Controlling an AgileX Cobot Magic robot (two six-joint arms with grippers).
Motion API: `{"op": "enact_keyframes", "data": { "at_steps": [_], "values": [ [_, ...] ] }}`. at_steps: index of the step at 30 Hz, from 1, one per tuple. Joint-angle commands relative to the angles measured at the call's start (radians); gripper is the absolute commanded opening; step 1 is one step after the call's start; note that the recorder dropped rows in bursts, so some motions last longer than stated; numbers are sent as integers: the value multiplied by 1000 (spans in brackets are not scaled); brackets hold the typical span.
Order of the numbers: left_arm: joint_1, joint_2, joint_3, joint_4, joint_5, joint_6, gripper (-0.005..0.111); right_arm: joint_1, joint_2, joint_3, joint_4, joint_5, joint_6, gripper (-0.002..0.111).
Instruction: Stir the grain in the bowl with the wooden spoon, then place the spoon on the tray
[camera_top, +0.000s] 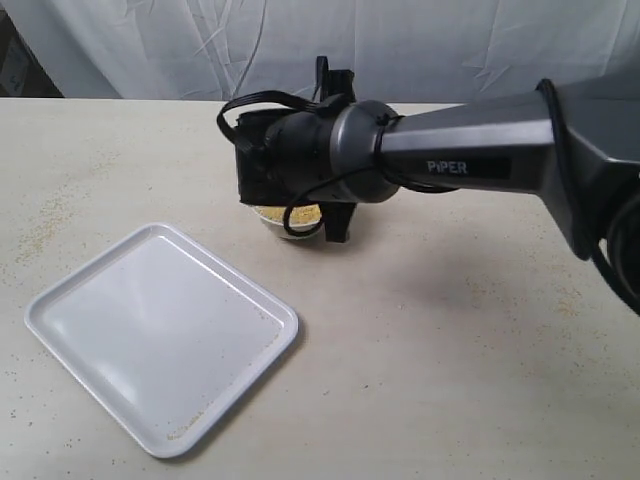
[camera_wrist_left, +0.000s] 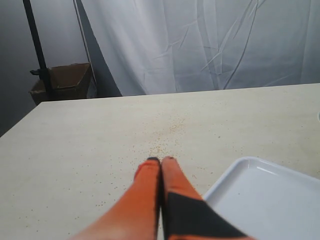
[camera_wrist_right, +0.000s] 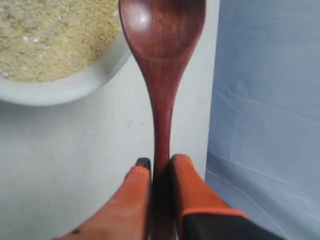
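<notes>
My right gripper (camera_wrist_right: 161, 165) is shut on the slim handle of the dark reddish-brown wooden spoon (camera_wrist_right: 162, 55). The spoon's oval head hangs beside the rim of the small white bowl (camera_wrist_right: 65, 87), outside the golden grain (camera_wrist_right: 50, 35) that fills it. In the exterior view the right arm (camera_top: 330, 150) covers most of the bowl (camera_top: 270, 222); only a sliver of grain (camera_top: 300, 214) shows under it, and the spoon is hidden. The large white tray (camera_top: 160, 330) lies empty at the front left. My left gripper (camera_wrist_left: 161, 161) is shut on nothing, high over the table beside a tray corner (camera_wrist_left: 260, 200).
Spilled grains (camera_wrist_left: 165, 142) are scattered on the beige table (camera_top: 450, 350), and a few lie along the tray's near rim (camera_top: 190, 432). A white curtain (camera_top: 420, 40) hangs behind the table. A cardboard box (camera_wrist_left: 62, 80) stands off the table's far edge.
</notes>
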Motion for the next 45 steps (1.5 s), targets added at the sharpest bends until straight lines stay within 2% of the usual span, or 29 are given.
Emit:
{"op": "enact_keyframes", "data": {
  "at_steps": [1, 8, 19, 25, 32, 42, 45],
  "values": [
    [-5, -5, 4, 0, -7, -1, 0, -43, 63, -4, 17, -25, 0, -1],
    [-5, -5, 4, 0, -7, -1, 0, -31, 108, -4, 5, 30, -2, -1],
    [-5, -5, 4, 0, -7, -1, 0, 83, 74, -4, -29, 48, -32, -1],
    [-5, -5, 4, 0, -7, -1, 0, 81, 74, -53, -117, 163, -32, -1],
    [-5, -5, 4, 0, -7, -1, 0, 81, 74, -108, -162, 163, -74, -1],
    [-5, -5, 4, 0, -7, -1, 0, 31, 132, -108, -30, 138, -74, -1],
    [-5, -5, 4, 0, -7, -1, 0, 34, 138, -108, 77, 126, -122, -1]
  ]
}}
